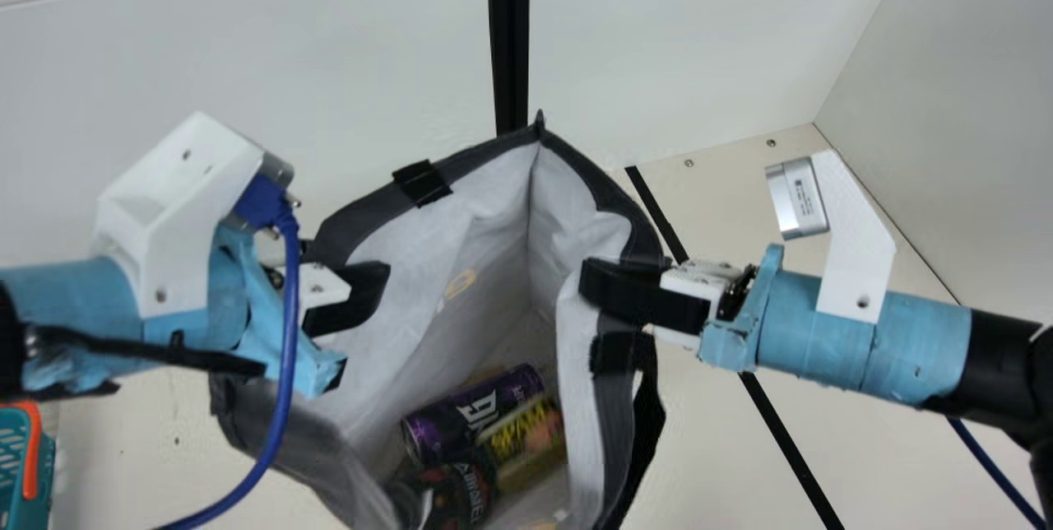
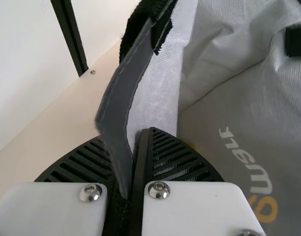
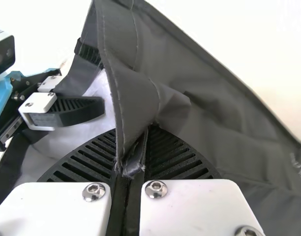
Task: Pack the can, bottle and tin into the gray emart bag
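And here the gray bag (image 1: 494, 267) is gaping between the two arms, its lower part running out of the main view at the bottom edge. The left gripper (image 1: 362, 291) is clamping the rim, one finger showing inside the bag and the other hiding behind the cloth; a blue cable (image 1: 288, 291) is crossing in front of that arm. Over in its wrist view, the left gripper (image 2: 142, 140) is pinching a gray strip of the bag between both fingers. On the opposite side, the right gripper (image 1: 605, 287) is nipping the rim too, and in its own wrist view a crumpled fold is sticking up between its fingers, covering part of them.

Now down inside: the purple can (image 1: 473, 415) is lying on its side, deep in the bag. Right beside it the yellow tin (image 1: 526, 435) is resting, partly in shadow, its outline tough to follow. Nearer the main view's bottom edge a dark item with a reddish label is lying, seemingly the bottle (image 1: 461, 493), its shape hard to make out and one end dissolving into the bag's shade. Off at the left edge a teal basket (image 1: 12, 464) with an orange handle is peeking in, mostly cut off.
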